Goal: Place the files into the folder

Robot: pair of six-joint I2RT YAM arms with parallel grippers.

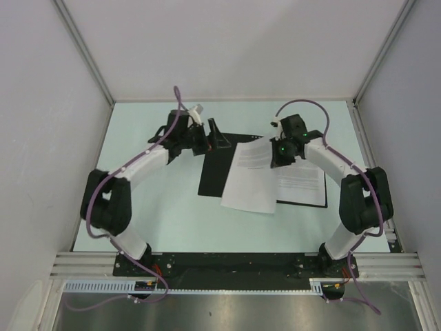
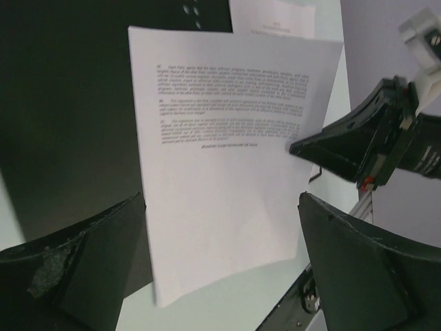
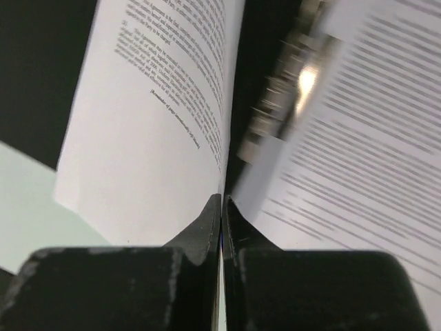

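Finding the left gripper (image 1: 209, 136) hovering at the far left corner of the folder (image 1: 213, 176), jaws spread wide and gripping nothing. Seeing the folder lying open and flat on the table (image 1: 165, 221), black inside facing up, left leaf mostly bare. Moving rightward, meeting one of the files, a printed sheet (image 1: 249, 181), held askew by the right gripper over the middle of the folder, with near-left corner hanging past the folder's near edge over the table, so not yet sitting squarely inside. Judging it as very light, thin and floppy: bending under its own weight when lifted, sliding easily on the smooth black lining, creasing or tearing if tugged hard. Judging an edge or corner pinch as the only workable hold, dragging low and flat rather than lifting high, possibly steadying the opposite edge with the free pincer. Finding the right gripper (image 3: 222, 200) taking such a hold, fingers pressed together on the sheet's right edge and curling that edge upward. Further right, seeing a second sheet (image 1: 303, 183) resting flat on the right leaf, within its border. Struggling to make out the metal clip (image 3: 282, 89) at the spine, blurring badly in the right wrist view and hiding under paper and arm from above. Failing to tell of any further sheets lying beneath these two, to judge the depth of the pinch between the fingers, or to read any of the print
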